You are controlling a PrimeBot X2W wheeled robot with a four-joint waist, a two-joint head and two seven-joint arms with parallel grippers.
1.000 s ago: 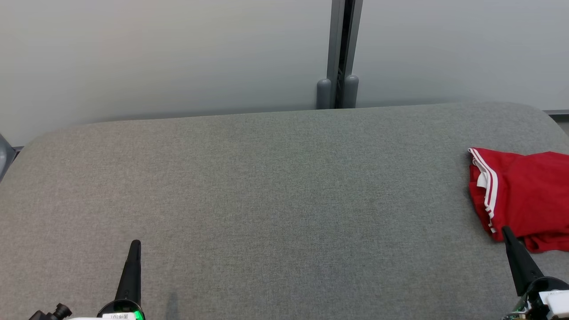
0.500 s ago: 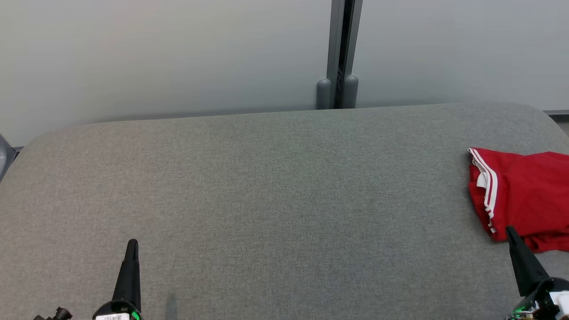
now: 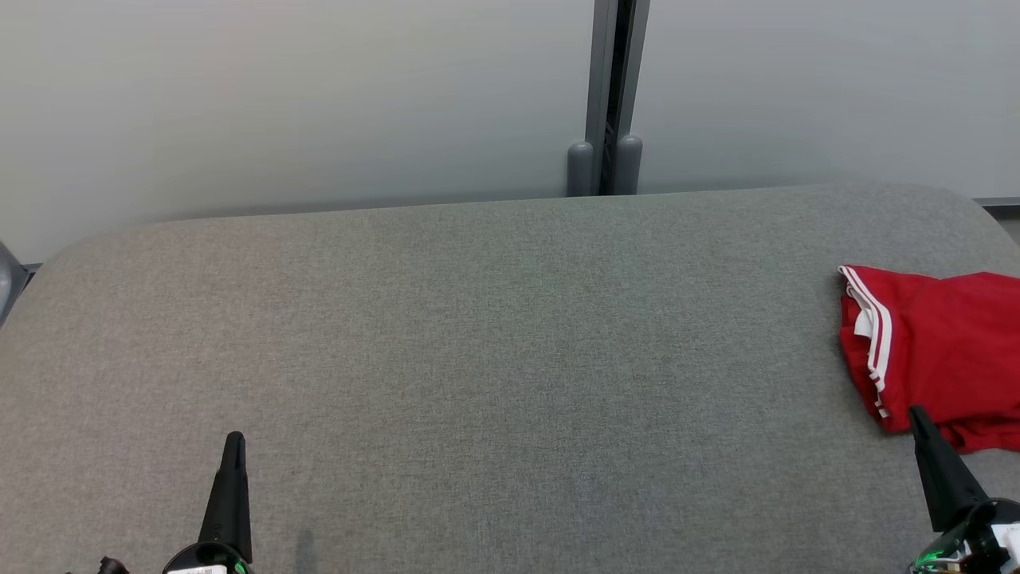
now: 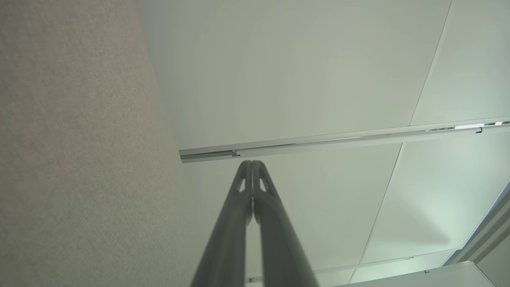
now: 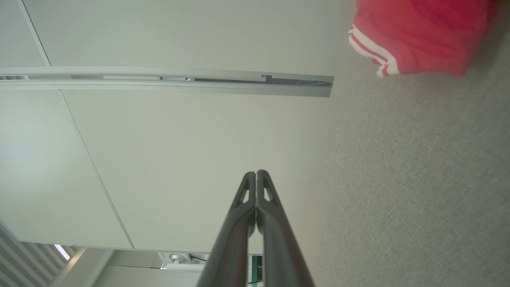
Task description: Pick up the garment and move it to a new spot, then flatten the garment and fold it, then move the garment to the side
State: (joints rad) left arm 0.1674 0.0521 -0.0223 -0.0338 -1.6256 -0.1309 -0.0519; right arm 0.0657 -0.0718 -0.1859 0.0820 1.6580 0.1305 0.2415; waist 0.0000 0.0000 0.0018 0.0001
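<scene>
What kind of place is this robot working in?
Probably an office-like room or lab set up for folding practice: a wide grey fabric-covered table stands before pale, plain wall panels joined by a grey metal post, and a red garment with white stripes lies at the table's right edge.

The garment (image 3: 940,351) lies on the table (image 3: 494,335) at my three o'clock. My right gripper (image 3: 918,414) sits just before it, at four; my left gripper (image 3: 234,440) is at seven, well apart.
</scene>
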